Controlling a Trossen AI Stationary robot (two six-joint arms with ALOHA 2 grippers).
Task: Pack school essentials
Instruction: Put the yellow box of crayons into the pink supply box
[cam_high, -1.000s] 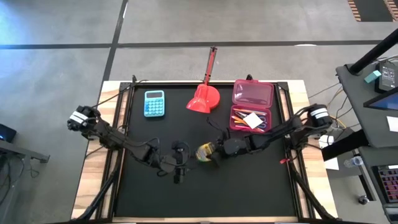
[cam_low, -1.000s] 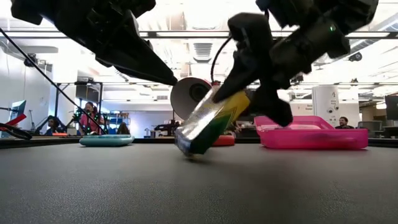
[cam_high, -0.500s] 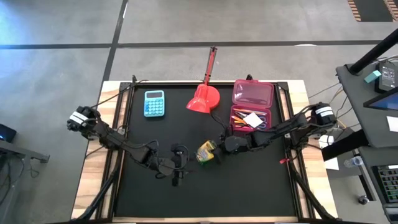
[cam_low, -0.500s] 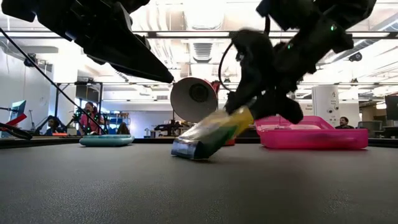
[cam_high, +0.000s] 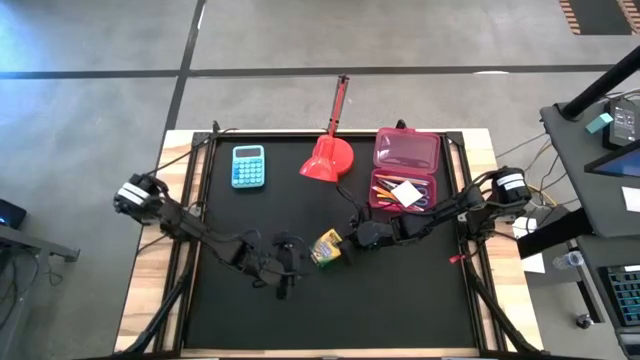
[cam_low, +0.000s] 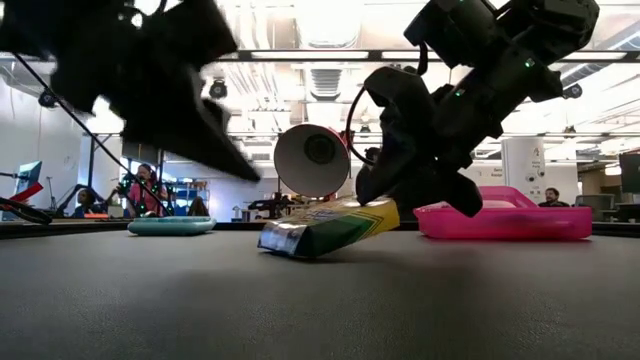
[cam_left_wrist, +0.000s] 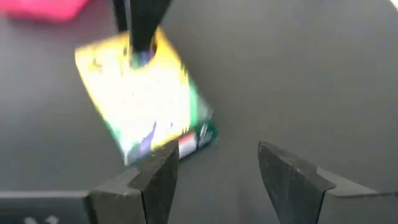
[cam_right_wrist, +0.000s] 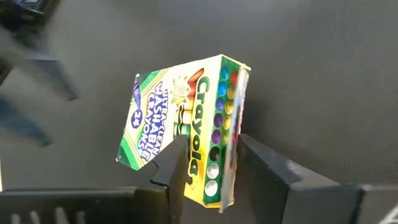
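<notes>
The yellow-green crayon box (cam_high: 327, 248) lies tilted at the table's middle; it also shows in the low view (cam_low: 325, 228) and the right wrist view (cam_right_wrist: 186, 134). My right gripper (cam_high: 348, 244) (cam_right_wrist: 211, 142) is shut on its right end. My left gripper (cam_high: 290, 257) (cam_left_wrist: 217, 149) hovers open just left of the box, which shows ahead of its fingers (cam_left_wrist: 143, 99). The pencils, the blue-handled scissors and the white square (cam_high: 405, 192) lie in the open pink case (cam_high: 404, 172). The tiny green piece is not visible. My right gripper pinches the crayon box between its two fingers at the end nearest the pink case (cam_right_wrist: 211, 171). It comes slanting down from the table's right. The box is tilted: the held end (cam_low: 385, 210) is raised, and the far end (cam_low: 272, 241) rests on the table.
A light-blue calculator (cam_high: 248, 165) lies at the far left of the mat. A red desk lamp sits at the far middle, its arm sticking past the far edge. The near half of the black mat (cam_high: 330, 310) holds nothing.
My right gripper has gone down, tipping the crayon box from a steep stand to nearly flat. The box's lower end has stayed on the table and slid a little to the left. My left arm has dropped lower beside it.
</notes>
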